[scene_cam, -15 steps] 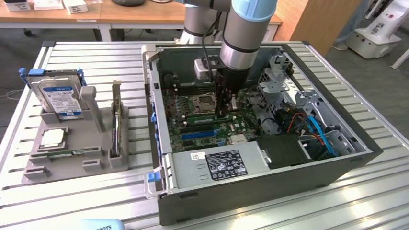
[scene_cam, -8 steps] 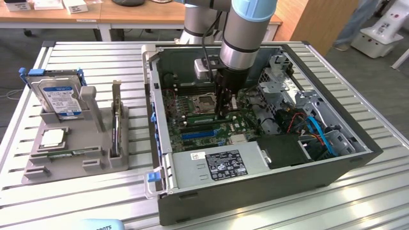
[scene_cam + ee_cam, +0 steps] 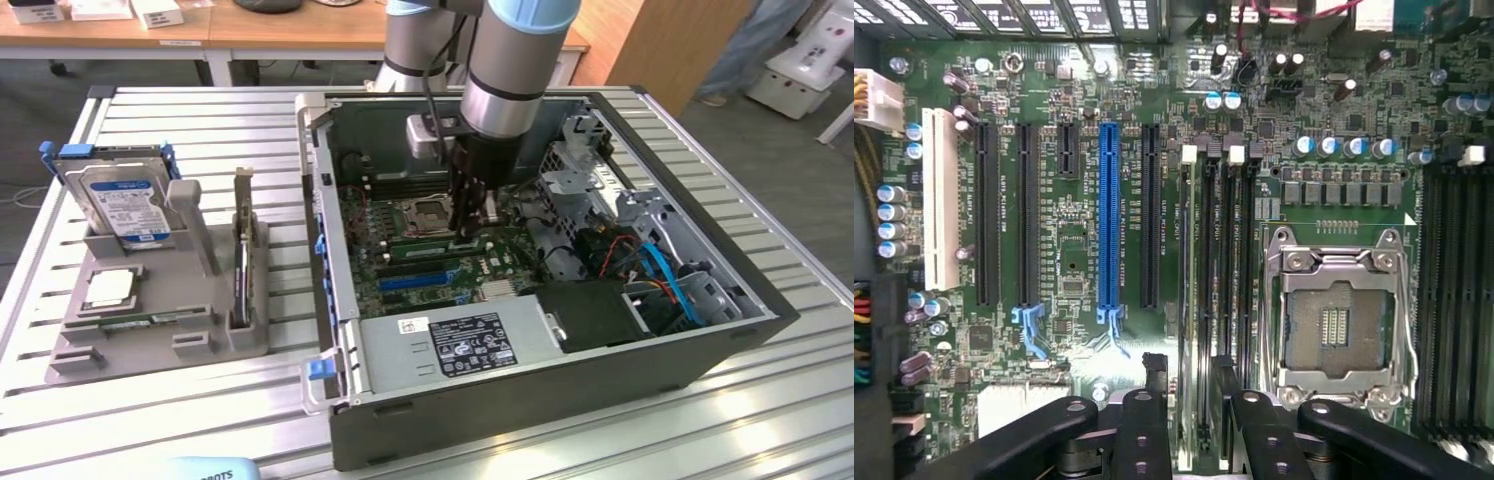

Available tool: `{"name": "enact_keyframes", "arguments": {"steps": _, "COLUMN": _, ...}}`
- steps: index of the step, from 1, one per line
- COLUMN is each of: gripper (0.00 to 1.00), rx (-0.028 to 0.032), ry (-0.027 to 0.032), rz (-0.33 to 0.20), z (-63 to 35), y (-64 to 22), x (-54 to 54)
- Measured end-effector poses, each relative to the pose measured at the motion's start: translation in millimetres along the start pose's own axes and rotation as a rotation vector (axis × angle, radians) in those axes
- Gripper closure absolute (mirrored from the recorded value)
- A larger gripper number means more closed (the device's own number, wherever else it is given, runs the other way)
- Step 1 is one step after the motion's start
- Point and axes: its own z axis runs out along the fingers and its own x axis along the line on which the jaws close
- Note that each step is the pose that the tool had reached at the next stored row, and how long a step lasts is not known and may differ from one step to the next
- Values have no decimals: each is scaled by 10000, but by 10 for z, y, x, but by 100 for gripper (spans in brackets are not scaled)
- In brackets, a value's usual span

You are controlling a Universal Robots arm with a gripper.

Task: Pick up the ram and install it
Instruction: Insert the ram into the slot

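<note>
Fingers (image 3: 1152, 400) standing apart, gripping nothing, hovering low over the motherboard (image 3: 1069, 250). Ram (image 3: 1195, 300) sitting edge-up in a slot directly between them, apparently touching neither. Empty socket (image 3: 1336, 325) lying just beside. Pick-up and placement looking done. Cannot tell whether the ram is sitting fully pressed home and latched.
</note>
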Motion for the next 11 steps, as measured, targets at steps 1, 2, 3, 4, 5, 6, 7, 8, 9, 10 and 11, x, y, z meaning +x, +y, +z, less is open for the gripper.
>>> {"name": "enact_keyframes", "arguments": {"steps": 1, "gripper": 69, "rx": 0, "ry": 1, "rz": 0, "z": -16, "y": 0, "x": 0}}
{"name": "enact_keyframes", "arguments": {"steps": 2, "gripper": 69, "rx": 0, "ry": 1, "rz": 0, "z": -33, "y": 1, "x": 0}}
{"name": "enact_keyframes", "arguments": {"steps": 3, "gripper": 69, "rx": 0, "ry": 1, "rz": -1, "z": -51, "y": 0, "x": 0}}
{"name": "enact_keyframes", "arguments": {"steps": 4, "gripper": 69, "rx": 0, "ry": 1, "rz": -1, "z": -69, "y": 0, "x": 0}}
{"name": "enact_keyframes", "arguments": {"steps": 5, "gripper": 69, "rx": 0, "ry": 1, "rz": -1, "z": -88, "y": 1, "x": 0}}
{"name": "enact_keyframes", "arguments": {"steps": 6, "gripper": 69, "rx": 0, "ry": 1, "rz": 0, "z": -109, "y": 1, "x": 0}}
{"name": "enact_keyframes", "arguments": {"steps": 7, "gripper": 69, "rx": 0, "ry": 2, "rz": 0, "z": -131, "y": 1, "x": 0}}
{"name": "enact_keyframes", "arguments": {"steps": 8, "gripper": 69, "rx": 0, "ry": 1, "rz": 0, "z": -153, "y": 1, "x": 0}}
{"name": "enact_keyframes", "arguments": {"steps": 9, "gripper": 69, "rx": 0, "ry": 1, "rz": -1, "z": -175, "y": 1, "x": -1}}
{"name": "enact_keyframes", "arguments": {"steps": 10, "gripper": 69, "rx": -1, "ry": 1, "rz": 0, "z": -198, "y": 1, "x": -1}}
{"name": "enact_keyframes", "arguments": {"steps": 11, "gripper": 69, "rx": 0, "ry": 0, "rz": 0, "z": -219, "y": 1, "x": -1}}
